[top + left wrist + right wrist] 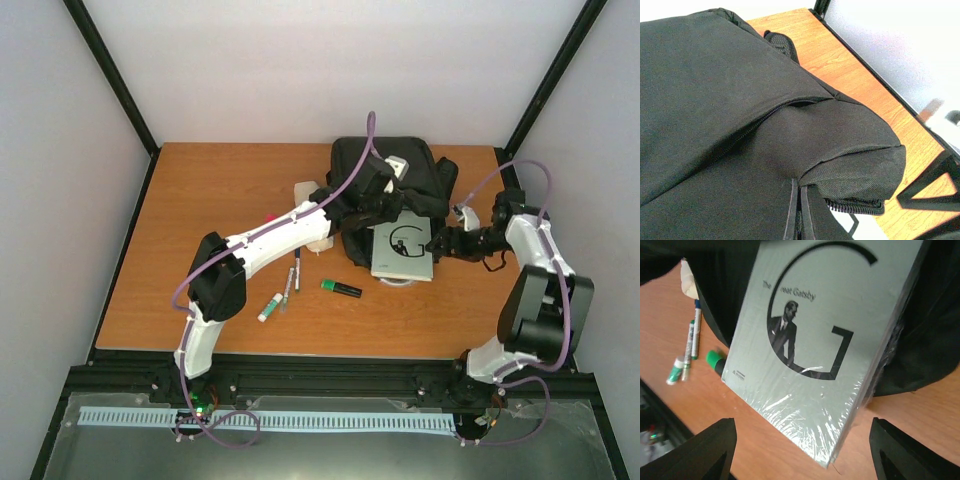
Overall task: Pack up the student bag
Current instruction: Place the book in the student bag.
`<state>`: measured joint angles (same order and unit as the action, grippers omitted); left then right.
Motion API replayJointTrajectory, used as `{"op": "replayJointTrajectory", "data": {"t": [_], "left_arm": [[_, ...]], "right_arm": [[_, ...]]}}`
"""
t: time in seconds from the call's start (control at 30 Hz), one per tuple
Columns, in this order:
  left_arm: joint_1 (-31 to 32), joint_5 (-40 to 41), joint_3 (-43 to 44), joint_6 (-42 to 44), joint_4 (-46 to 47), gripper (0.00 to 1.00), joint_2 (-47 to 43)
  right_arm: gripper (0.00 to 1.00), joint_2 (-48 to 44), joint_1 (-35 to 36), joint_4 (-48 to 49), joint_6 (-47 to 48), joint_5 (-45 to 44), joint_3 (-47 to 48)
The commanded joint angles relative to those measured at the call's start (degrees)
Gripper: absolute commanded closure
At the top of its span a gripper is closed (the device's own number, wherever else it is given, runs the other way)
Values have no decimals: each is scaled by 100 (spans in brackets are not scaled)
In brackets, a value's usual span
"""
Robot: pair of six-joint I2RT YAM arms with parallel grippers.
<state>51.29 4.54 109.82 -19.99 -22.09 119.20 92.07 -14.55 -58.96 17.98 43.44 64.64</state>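
Large black soft fabric backpack [350,165] sits far-centre on the orange wooden table [200,200], left of and beyond the right gripper [437,243], whose wide-open jaws hold nothing beside a pale shrink-wrapped book [403,250] propped lengthwise against it; the closed left gripper [392,207] is nearer.

**Left arm** [280,232]: smooth white shells covered the long links, and bulky black joint housings sat between them. The left cable [371,135], lilac and thin, trailed back from the claw in loose loops.

**Right arm** [535,245]: it had the same white shells and black housings. The right cable [520,163], also lilac, arched just behind the claw.

**Right gripper** [440,243]: it was black throughout, and its two fingers [702,452] appeared as broad matt wedges.

**Left base** [192,390] and **right base** [470,385], farthest from the claws: both were black.
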Motion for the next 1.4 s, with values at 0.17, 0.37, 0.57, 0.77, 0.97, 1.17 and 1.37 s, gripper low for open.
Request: {"op": "replayJointTrajectory", "data": {"t": [0.17, 0.37, 0.57, 0.77, 0.97, 1.17, 1.37], "left_arm": [[-116, -428, -62, -131, 235, 99, -473], [-172, -588, -45, -159, 179, 99, -521], [-174, -727, 46, -95, 66, 99, -539], [-172, -818, 301, 19, -119, 99, -513], [-176, -993, 683, 206, -369, 99, -468], [-172, -1275, 978, 360, -525, 99, -399], [-172, -1556, 1076, 470, -729, 99, -294]], "right_arm": [[38, -2113, 164, 688, 2650, -756, -1079], [40, -3464, 727, 1160, 4344, -1547, -2053], [35, -3698, 1635, 2012, 4884, -2803, -2578], [35, -3161, 2674, 2825, 4851, -3896, -2743], [36, -2533, 3251, 3309, 4729, -4339, -2684], [42, -2125, 3387, 3694, 4815, -4641, -2510], [49, -1907, 3388, 4118, 4953, -4852, -2356]]}}
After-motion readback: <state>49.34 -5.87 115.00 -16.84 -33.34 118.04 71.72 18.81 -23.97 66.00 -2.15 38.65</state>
